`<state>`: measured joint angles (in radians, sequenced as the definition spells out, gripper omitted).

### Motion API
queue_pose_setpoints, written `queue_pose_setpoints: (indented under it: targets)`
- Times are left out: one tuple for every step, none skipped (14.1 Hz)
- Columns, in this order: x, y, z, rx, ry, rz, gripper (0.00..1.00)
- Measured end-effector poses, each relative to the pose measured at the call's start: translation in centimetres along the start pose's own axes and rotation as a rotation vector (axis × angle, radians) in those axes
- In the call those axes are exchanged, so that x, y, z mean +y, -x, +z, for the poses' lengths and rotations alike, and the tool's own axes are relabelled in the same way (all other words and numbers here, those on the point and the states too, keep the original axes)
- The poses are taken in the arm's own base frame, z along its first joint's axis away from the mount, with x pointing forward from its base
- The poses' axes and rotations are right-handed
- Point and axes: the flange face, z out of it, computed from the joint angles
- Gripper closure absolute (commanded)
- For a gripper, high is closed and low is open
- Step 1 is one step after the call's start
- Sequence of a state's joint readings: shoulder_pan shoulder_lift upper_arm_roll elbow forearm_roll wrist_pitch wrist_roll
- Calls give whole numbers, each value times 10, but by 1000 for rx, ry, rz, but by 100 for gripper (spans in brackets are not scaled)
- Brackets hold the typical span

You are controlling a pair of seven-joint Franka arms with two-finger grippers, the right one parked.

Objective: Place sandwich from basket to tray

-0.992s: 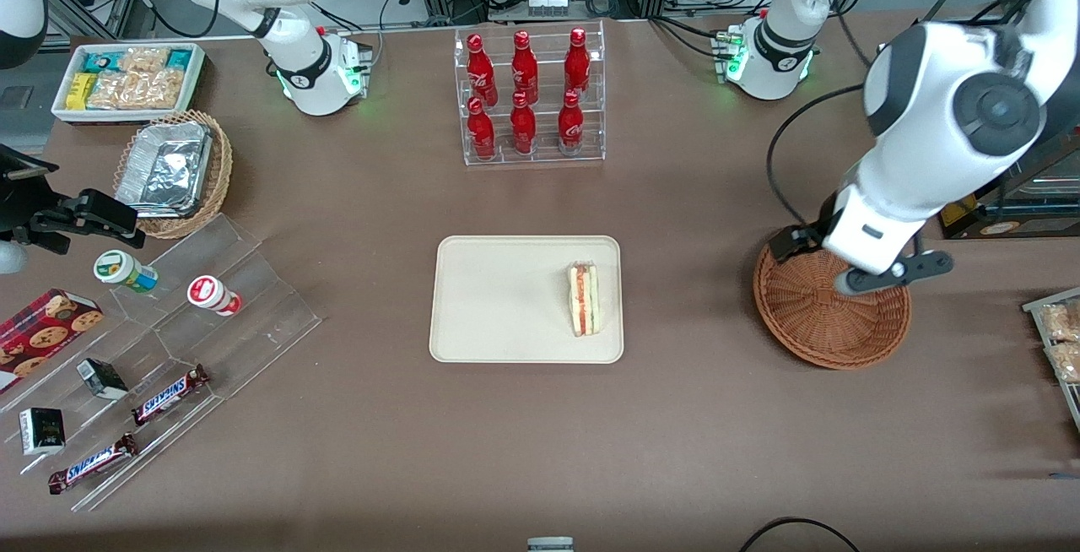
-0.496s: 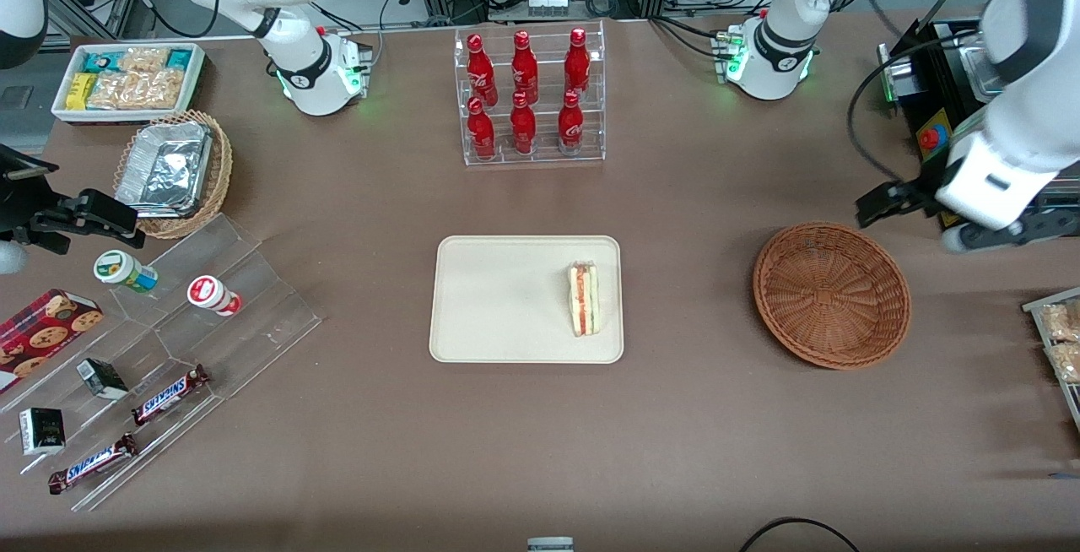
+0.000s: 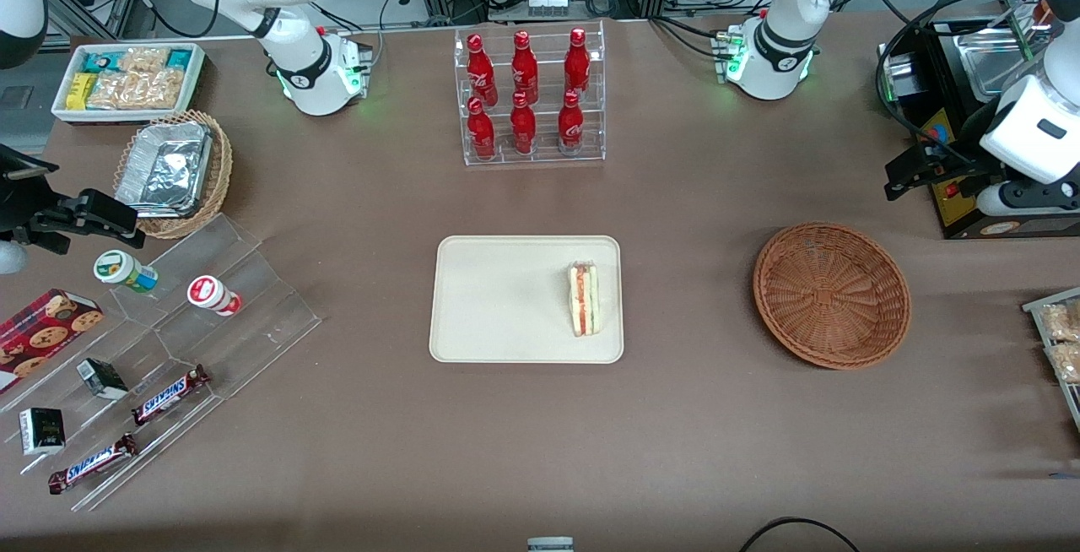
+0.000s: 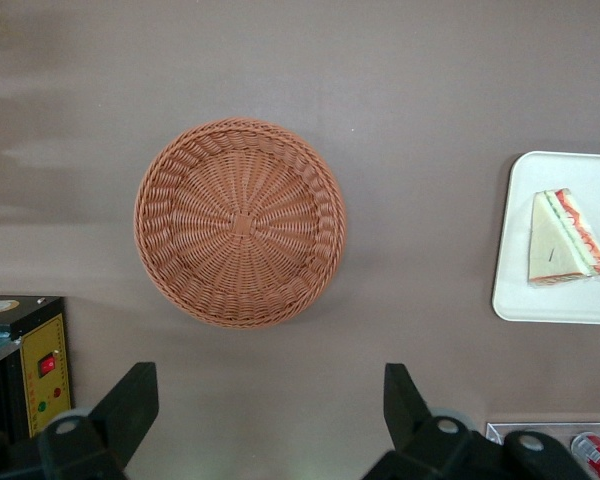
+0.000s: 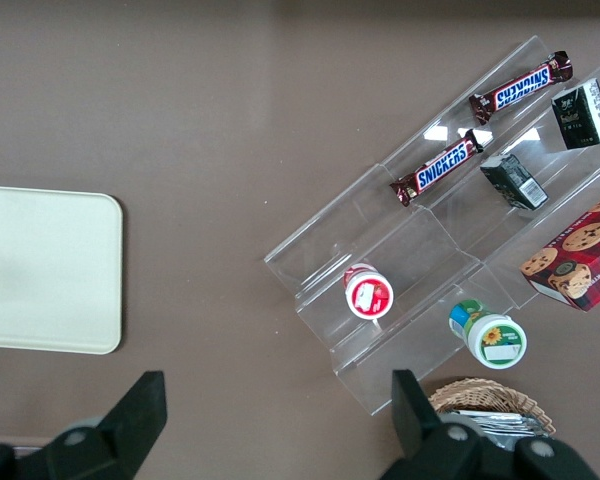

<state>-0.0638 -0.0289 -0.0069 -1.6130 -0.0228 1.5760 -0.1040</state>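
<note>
The sandwich lies on the cream tray, at the tray's end nearest the basket. The reddish-brown wicker basket sits on the table with nothing in it. My left gripper hangs high over the table's working-arm end, farther from the front camera than the basket and close to a black machine. It is open and holds nothing; only bare table shows between its fingers.
A clear rack of red bottles stands farther from the front camera than the tray. The black machine and a snack tray occupy the working arm's end. A stepped acrylic shelf, a foil-tray basket and a white snack bin sit toward the parked arm's end.
My gripper has left its place over the basket, rising and swinging toward the working arm's end and away from the front camera. Sandwich, tray and basket stayed put.
</note>
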Motion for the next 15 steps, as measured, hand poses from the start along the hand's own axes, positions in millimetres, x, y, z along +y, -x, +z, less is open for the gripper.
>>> queue_pose_setpoints:
  targets:
    - [-1, 0, -5, 9, 1, -1, 0]
    - [-1, 0, -9, 14, 1, -2, 0]
    - [-1, 0, -10, 16, 1, -2, 0]
    - [-1, 0, -9, 14, 1, -1, 0]
    - [1, -1, -7, 11, 1, 1, 0]
    - [2, -2, -5, 6, 0, -2, 0]
    - [2, -4, -2, 3, -6, -10, 0]
    - [3, -4, -1, 1, -26, -16, 0]
    - [6, -3, 1, -10, -49, -12, 0]
    - [11, 1, 3, -33, -69, -8, 0]
    - [15, 3, 4, -46, -80, -8, 0]
    - [18, 4, 4, -50, -83, -10, 0]
    - [18, 4, 3, -49, -83, -11, 0]
    - [18, 4, 1, -44, -82, -12, 0]
    - [18, 4, -4, -36, -81, -13, 0]
